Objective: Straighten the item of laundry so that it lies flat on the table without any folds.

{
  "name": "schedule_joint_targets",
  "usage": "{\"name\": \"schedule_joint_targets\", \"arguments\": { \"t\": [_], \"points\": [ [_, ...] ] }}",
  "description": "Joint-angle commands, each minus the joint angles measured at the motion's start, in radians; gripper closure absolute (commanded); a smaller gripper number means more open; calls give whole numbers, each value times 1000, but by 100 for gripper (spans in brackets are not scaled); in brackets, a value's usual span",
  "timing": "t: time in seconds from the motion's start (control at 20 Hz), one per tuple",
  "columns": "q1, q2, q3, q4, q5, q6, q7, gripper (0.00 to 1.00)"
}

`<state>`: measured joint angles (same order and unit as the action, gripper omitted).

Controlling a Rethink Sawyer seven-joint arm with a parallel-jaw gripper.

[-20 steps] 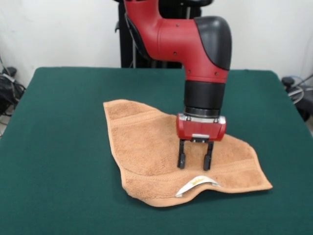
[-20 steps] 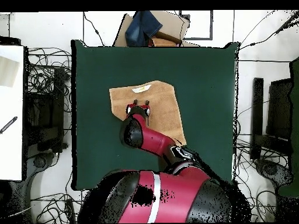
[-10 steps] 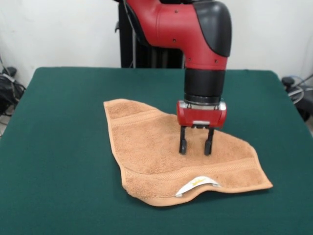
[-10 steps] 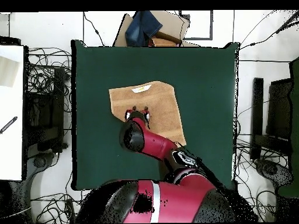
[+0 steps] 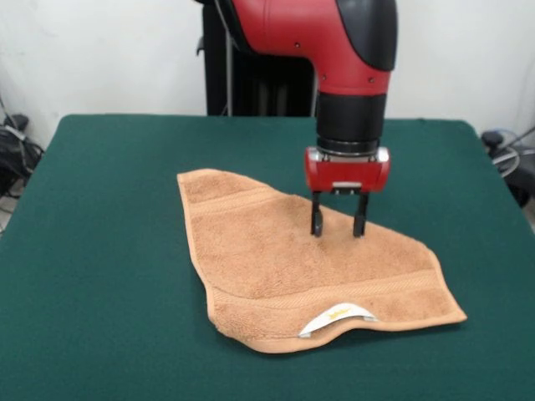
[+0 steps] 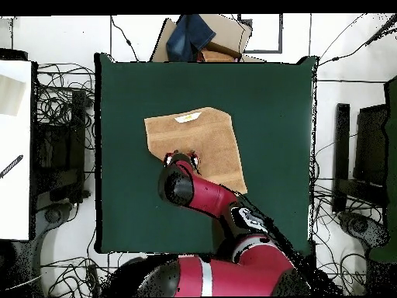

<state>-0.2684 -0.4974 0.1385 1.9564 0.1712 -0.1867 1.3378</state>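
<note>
Front view, towel (image 5: 284, 267) beneath spread end effector (image 5: 338, 224)

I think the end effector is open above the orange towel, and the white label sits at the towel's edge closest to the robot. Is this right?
Not quite. The end effector is open above the towel, but the white label sits at the edge farthest from the robot. The overhead view shows this, with the robot's base at the opposite side.

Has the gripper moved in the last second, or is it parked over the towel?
Yes. In the front view the gripper has drawn away from the white label toward the table's far edge, over the towel, fingers open and empty.
</note>
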Motion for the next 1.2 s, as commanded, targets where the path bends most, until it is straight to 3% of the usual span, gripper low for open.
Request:
{"name": "schedule_joint_targets", "arguments": {
  "t": [0.05, 0.2, 0.25, 0.4, 0.6, 0.7, 0.8, 0.9, 1.2],
  "points": [
    [-85, 17, 37, 17, -28, 102, 188, 0],
    [-80, 19, 34, 1, -35, 52, 205, 0],
    [-40, 4, -4, -6, -16, 40, 208, 0],
    [158, -9, -212, -40, 140, 37, 220, 0],
    [259, 40, -340, -112, 269, 132, 221, 0],
    [408, 83, -499, -141, 408, 220, 249, 0],
    [607, 204, -735, -207, 572, 362, 311, 0],
    [702, 312, -896, -276, 619, 495, 374, 0],
    [689, 310, -855, -267, 605, 389, 378, 0]
  ]
}}
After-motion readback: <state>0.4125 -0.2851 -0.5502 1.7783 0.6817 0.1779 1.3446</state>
